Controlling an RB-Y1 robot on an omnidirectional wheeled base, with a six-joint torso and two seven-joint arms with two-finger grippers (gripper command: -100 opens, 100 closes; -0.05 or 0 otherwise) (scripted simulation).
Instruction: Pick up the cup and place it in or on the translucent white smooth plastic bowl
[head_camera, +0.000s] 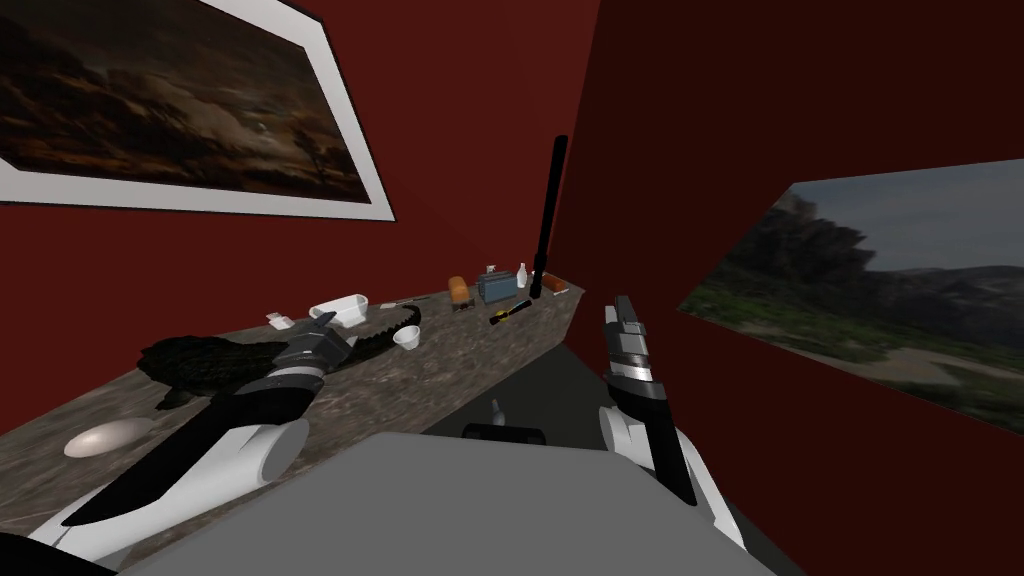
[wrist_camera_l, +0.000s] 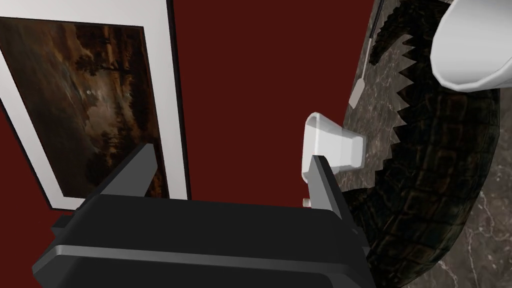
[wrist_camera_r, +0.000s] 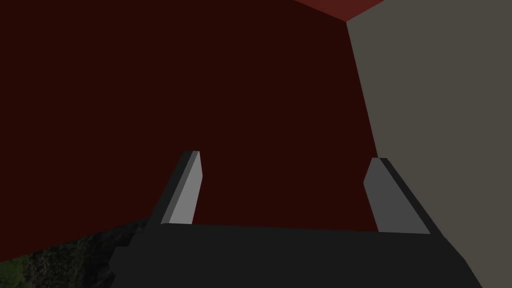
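Two arms up, one working. Left gripper (head_camera: 328, 326) hovers over the dark marble counter (head_camera: 470, 365), jaws wide w/ nothing between them, prob. so the blades can straddle the cup (head_camera: 406, 337) once lined up. Right gripper (head_camera: 623, 306) is held up beside the counter's end, jaws also wide, clear of the work.

Cup stands on the counter just beside the curled tail of a dark crocodile toy (head_camera: 200, 362). In the left wrist view it lies outside the jaws, off past one finger (wrist_camera_l: 325, 185) and across the tail. The gripper points more at a white tub (wrist_camera_l: 332, 147) by the red wall.

Likely bowl: that white tub, across the tail from the cup. Approach not yet aligned.
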